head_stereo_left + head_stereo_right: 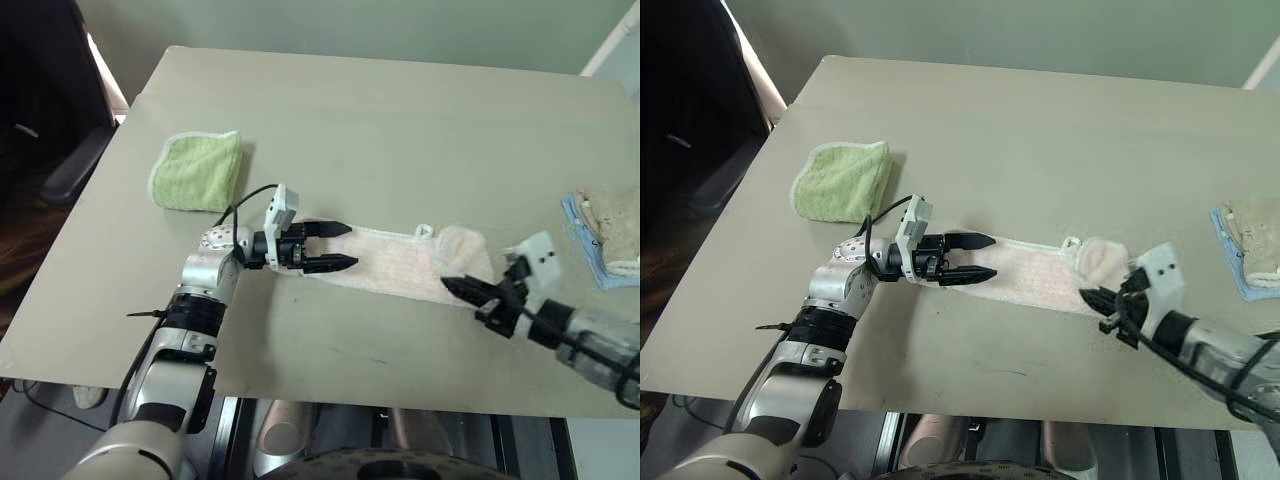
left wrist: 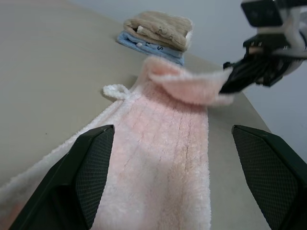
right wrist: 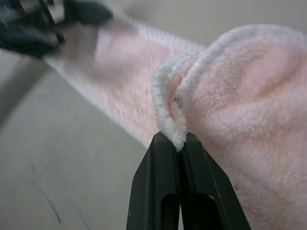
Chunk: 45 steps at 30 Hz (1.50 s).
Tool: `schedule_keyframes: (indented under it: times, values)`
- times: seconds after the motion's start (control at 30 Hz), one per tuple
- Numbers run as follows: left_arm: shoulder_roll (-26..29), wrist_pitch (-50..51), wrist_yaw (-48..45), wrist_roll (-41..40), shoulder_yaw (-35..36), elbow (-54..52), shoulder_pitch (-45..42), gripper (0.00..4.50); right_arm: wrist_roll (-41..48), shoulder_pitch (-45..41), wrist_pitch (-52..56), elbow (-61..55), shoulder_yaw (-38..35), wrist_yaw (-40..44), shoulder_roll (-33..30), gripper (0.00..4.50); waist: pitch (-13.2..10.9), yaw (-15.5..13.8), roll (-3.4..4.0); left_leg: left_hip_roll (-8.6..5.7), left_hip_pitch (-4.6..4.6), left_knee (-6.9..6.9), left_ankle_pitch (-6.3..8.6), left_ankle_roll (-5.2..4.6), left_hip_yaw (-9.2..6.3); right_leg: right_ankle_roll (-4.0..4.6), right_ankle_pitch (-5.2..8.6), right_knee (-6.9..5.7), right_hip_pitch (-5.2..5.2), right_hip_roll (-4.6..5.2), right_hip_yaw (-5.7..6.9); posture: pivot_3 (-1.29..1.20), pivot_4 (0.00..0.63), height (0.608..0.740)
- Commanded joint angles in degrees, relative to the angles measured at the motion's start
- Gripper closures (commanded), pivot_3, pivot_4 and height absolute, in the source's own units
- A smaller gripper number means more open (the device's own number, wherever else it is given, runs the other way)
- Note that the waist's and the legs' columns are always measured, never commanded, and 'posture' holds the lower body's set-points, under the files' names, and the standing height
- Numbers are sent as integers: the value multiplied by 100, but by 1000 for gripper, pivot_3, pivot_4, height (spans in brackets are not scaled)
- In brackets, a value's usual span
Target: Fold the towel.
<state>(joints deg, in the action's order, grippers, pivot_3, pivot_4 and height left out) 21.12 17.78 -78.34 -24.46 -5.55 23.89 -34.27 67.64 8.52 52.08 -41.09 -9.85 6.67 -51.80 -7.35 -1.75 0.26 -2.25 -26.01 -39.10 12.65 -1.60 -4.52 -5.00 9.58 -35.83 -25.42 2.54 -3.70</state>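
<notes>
Lying stretched across the near middle of the table [image 1: 400,120], the towel [image 1: 395,262] runs as a long pale pink strip with white edging, left to right in the head views. A small white loop [image 1: 424,231] sticks out from its far edge, toward the right end.

Right gripper [image 1: 462,288]: jaws closed on the towel's right end. The right wrist view shows the white edging pinched between the two black fingers [image 3: 158,191], with pink terry bunched up behind it. That end is lifted off the table and curled over toward the left, forming a raised fold above the flat part of the strip.

Left gripper [image 1: 338,247]: jaws spread wide, holding nothing. It points level toward the right, sitting at the towel's left end, both fingers over the strip. In the left wrist view the flat pink cloth runs away between the two fingers [image 2: 91,172] toward the raised fold and the right gripper beyond. Whether the fingers touch the cloth cannot be told.

Green cloth [image 1: 197,171]: folded, at the far left of the table, well apart from the towel.

Beige cloth [image 1: 615,225] stacked on a blue cloth [image 1: 590,250]: at the table's right edge, near the towel's lifted end but not touching it.
</notes>
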Motion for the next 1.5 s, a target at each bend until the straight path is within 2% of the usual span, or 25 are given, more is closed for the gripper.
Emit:
schedule_keyframes:
  times: [0.03,0.23,0.47,0.6,0.73,0.87,1.03,1.07,1.17,1.27,1.37,1.4,1.5]
  values:
    - [30,114,37,-77,39,-405,6,271,-378,-222,-13,-21,184,-47,169,4465,0,2,0,0,0,1,0,-1,0,1,-1,0,0,0,0,0,150,728]
    - [52,469,208,-162,43,-884,68,271,-546,-571,120,159,201,-110,513,4465,0,3,0,0,3,1,-13,-12,0,15,-7,0,1,0,-1,0,150,728]
    - [24,444,196,-134,63,-741,-5,271,-731,-822,387,258,423,-127,780,4465,0,12,0,1,4,2,-20,0,0,42,-11,0,0,-1,0,0,150,728]
    - [43,352,127,-122,88,-607,-7,271,-651,-849,454,208,416,-37,960,3522,0,11,0,1,4,2,-21,6,0,48,-12,0,0,0,-2,0,150,728]
    - [-37,118,148,-159,215,-448,-46,271,-473,-767,393,85,199,76,1059,2176,0,9,0,0,3,2,-21,8,0,53,-9,0,0,0,-2,0,150,728]
    - [-377,-392,479,-249,571,-160,-244,271,-281,-282,-88,-326,-503,653,1009,804,0,-34,0,-2,-4,1,-21,8,-1,54,-4,1,0,0,-2,0,150,728]
    - [-762,-347,478,-629,833,-174,-445,271,-62,54,-445,-241,-1285,986,1003,804,0,-23,-2,-4,-6,1,2,40,3,53,-3,6,0,2,-4,0,150,728]
    - [-800,-308,443,-656,811,-215,-442,271,-107,26,-518,-158,-1335,946,1060,1217,0,-17,-2,-3,-4,1,2,41,3,53,-4,6,1,2,-4,0,150,728]
    - [-1011,-203,347,-648,521,-373,-387,817,-725,-183,-885,170,-1224,724,1333,2046,-1,1,-4,1,4,3,-2,37,4,53,-5,4,3,0,-4,0,150,728]
    - [-1294,-206,548,-525,306,-384,-390,1871,-949,-448,-1068,470,-1138,477,1706,3151,-1,7,-3,1,5,1,-36,-19,4,46,-11,4,5,1,-5,0,150,728]
    - [-1617,-397,877,-95,-135,-284,-379,2990,-1384,-631,-1325,706,-1023,287,2097,4240,-1,8,-3,1,6,2,-37,-21,4,22,-26,3,5,3,-5,0,150,728]
    - [-1743,-594,1071,118,-245,-144,-411,3278,-1573,-655,-1439,802,-978,261,2210,4479,-1,8,-3,1,8,1,-36,-22,4,11,-32,3,6,3,-4,0,150,728]
    - [-2038,-1037,1335,518,-463,281,-538,4322,-2013,-655,-1746,1000,-833,307,2475,4500,-1,1,-2,0,7,1,-35,-24,4,2,-37,4,6,6,-3,0,150,728]
